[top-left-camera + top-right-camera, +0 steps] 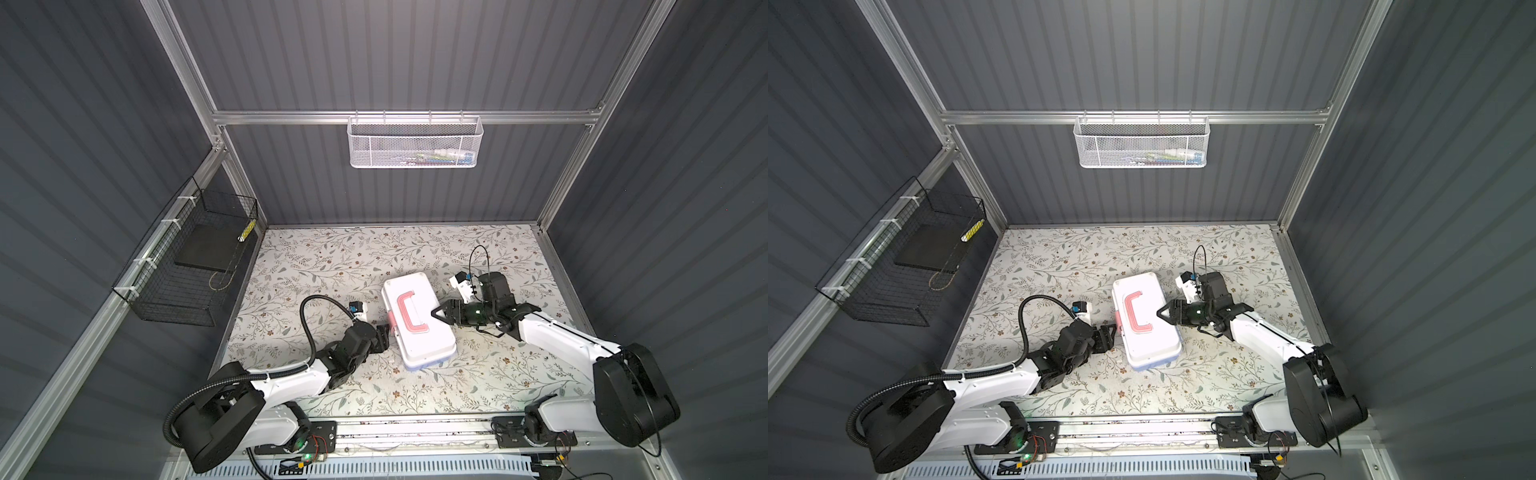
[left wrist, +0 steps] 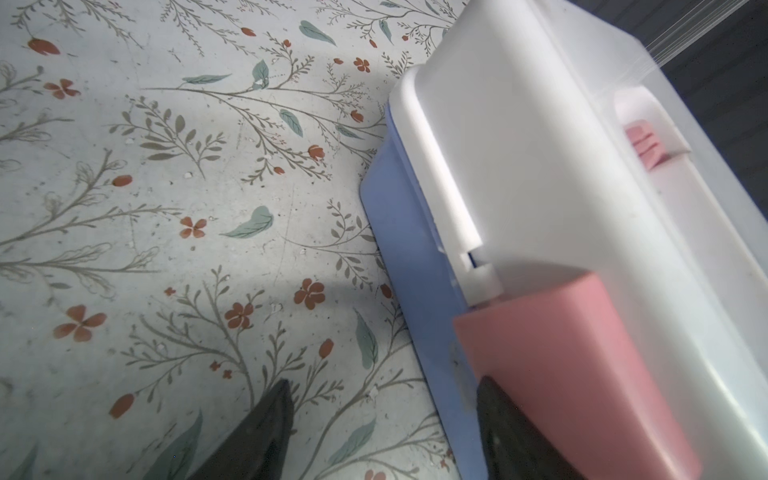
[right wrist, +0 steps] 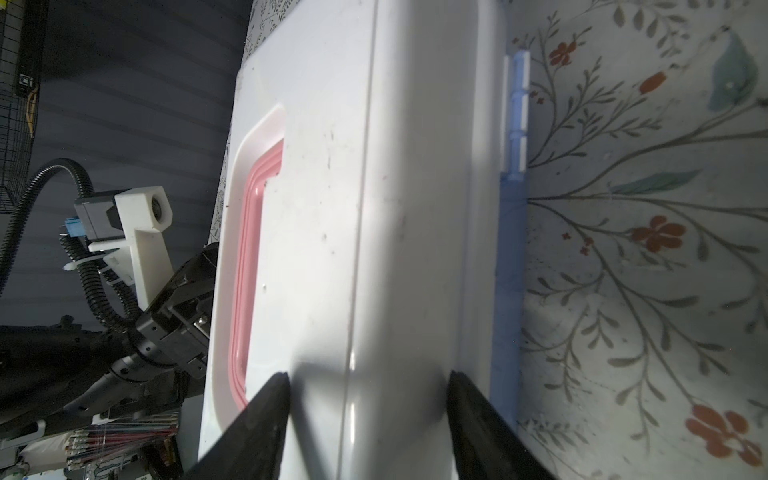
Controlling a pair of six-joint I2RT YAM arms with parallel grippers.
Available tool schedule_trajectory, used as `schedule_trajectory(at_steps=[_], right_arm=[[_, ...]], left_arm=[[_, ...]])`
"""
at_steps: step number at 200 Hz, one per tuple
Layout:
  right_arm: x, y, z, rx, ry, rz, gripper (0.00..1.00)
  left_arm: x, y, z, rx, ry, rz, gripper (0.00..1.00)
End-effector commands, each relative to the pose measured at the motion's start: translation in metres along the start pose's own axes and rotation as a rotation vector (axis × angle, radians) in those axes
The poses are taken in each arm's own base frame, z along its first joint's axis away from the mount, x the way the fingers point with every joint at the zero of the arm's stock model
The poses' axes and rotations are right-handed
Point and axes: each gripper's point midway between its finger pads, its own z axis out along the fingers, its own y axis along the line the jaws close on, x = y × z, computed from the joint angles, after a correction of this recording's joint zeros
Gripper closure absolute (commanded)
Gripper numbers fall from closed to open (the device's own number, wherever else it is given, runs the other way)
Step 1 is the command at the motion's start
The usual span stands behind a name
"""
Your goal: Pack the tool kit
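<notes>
The tool kit (image 1: 430, 347) (image 1: 1154, 347) lies closed in the middle of the table, showing a white lid, a pink handle (image 1: 409, 313) (image 3: 249, 270) and a blue base (image 2: 415, 270) (image 3: 505, 270). My left gripper (image 1: 386, 332) (image 1: 1111, 334) (image 2: 384, 384) is open at the box's left side. One of its fingertips lies against the pink latch (image 2: 561, 353) (image 1: 390, 322), the other hangs over the table. My right gripper (image 1: 435, 312) (image 1: 1160, 312) (image 3: 368, 376) is open at the right edge of the lid, on the hinge side. Its fingertips straddle the lid's rounded edge.
A white mesh basket (image 1: 415, 141) (image 1: 1142, 143) with small items hangs on the back rail. On the left wall hangs a black wire basket (image 1: 187, 266) (image 1: 901, 266) holding a dark slab. The box rests on a floral table (image 1: 332, 257); dark walls stand on three sides.
</notes>
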Motion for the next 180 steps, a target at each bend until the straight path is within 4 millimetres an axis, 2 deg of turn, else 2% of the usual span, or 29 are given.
schedule_trajectory(at_steps=[1, 42, 105, 145, 180], right_arm=[[0.010, 0.002, 0.005, -0.036, 0.028, 0.014, 0.38], [0.010, 0.003, 0.004, -0.034, 0.032, 0.009, 0.38], [0.009, 0.003, 0.004, -0.034, 0.033, 0.011, 0.38], [0.008, 0.005, 0.003, -0.035, 0.027, 0.003, 0.38], [0.010, 0.004, 0.003, -0.035, 0.035, 0.007, 0.38]], left_arm=[[-0.010, -0.023, -0.002, 0.112, -0.033, -0.061, 0.29], [-0.018, -0.010, -0.010, 0.135, -0.085, -0.130, 0.30], [-0.020, -0.017, -0.008, 0.223, -0.070, -0.217, 0.31], [-0.012, -0.023, -0.004, 0.265, -0.025, -0.293, 0.34], [-0.013, -0.028, -0.009, 0.316, -0.026, -0.356, 0.37]])
